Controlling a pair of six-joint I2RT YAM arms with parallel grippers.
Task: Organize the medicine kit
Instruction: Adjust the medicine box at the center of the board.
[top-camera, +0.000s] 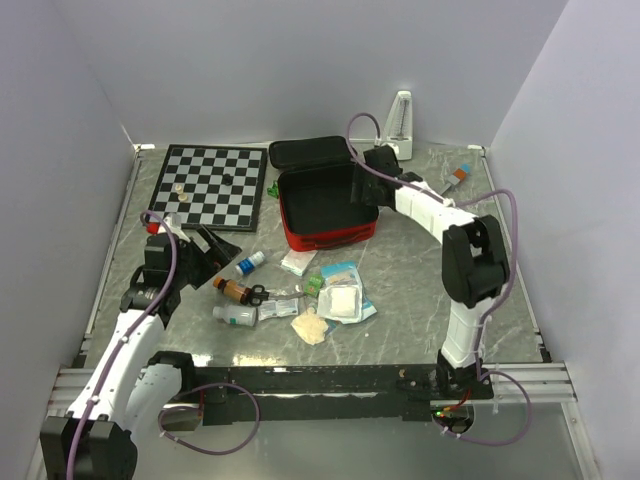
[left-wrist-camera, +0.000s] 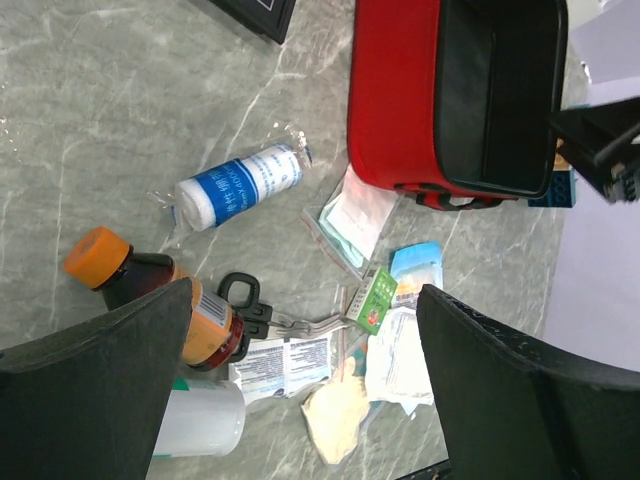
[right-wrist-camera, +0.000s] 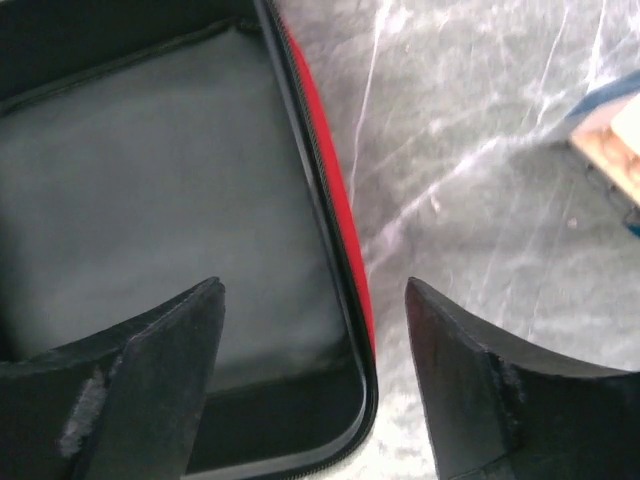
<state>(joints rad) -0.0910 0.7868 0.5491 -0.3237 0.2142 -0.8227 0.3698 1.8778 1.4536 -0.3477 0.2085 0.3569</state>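
Observation:
The red medicine kit (top-camera: 330, 237) lies open in the middle of the table, showing its black lining, with the lid (top-camera: 310, 152) flat behind it. My right gripper (top-camera: 364, 192) is open above the kit's right wall. In the right wrist view the red rim (right-wrist-camera: 347, 225) runs between my open gripper (right-wrist-camera: 312, 287). My left gripper (top-camera: 220, 250) is open and empty above loose supplies: a blue-white bandage roll (left-wrist-camera: 240, 185), a brown bottle with an orange cap (left-wrist-camera: 150, 280), scissors (left-wrist-camera: 262, 315), a white bottle (left-wrist-camera: 200, 420), a green box (left-wrist-camera: 375, 298) and packets (left-wrist-camera: 405, 350). The kit also shows in the left wrist view (left-wrist-camera: 395, 100).
The black-and-white chessboard (top-camera: 208, 185) lies at the back left with a few pieces on it. A white upright object (top-camera: 402, 125) stands at the back. A small blue-orange item (top-camera: 458, 177) lies at the right. A beige packet (top-camera: 310, 325) is nearest the front.

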